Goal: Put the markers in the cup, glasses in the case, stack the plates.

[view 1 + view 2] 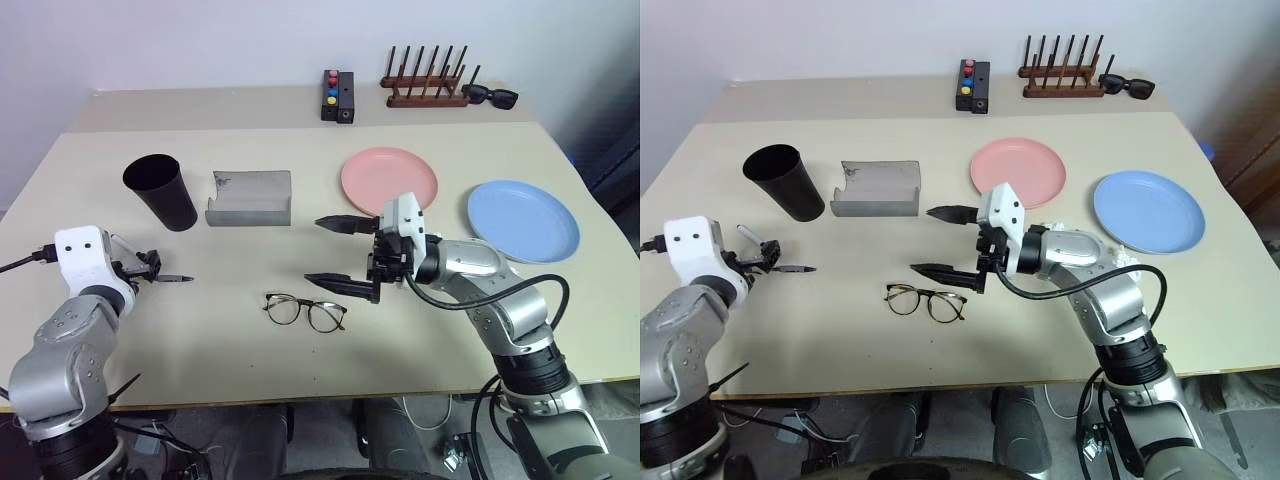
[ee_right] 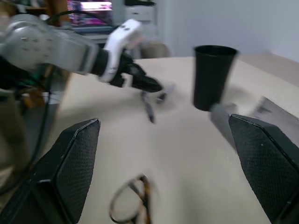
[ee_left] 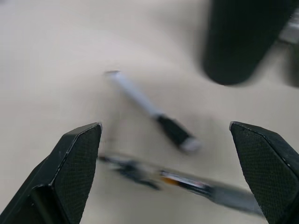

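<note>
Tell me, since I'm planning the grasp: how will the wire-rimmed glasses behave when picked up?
The glasses look thin-framed, so probably light and easily bent. Lying flat with lenses nearly on the table, they likely slide if nudged rather than roll. The open right pincer probably finds little height to grip.

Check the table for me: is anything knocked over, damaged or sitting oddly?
Nothing stands out. The cup is upright, the case lies open, the glasses and both markers lie flat on the table, and the pink plate and blue plate sit apart, unstacked.
</note>
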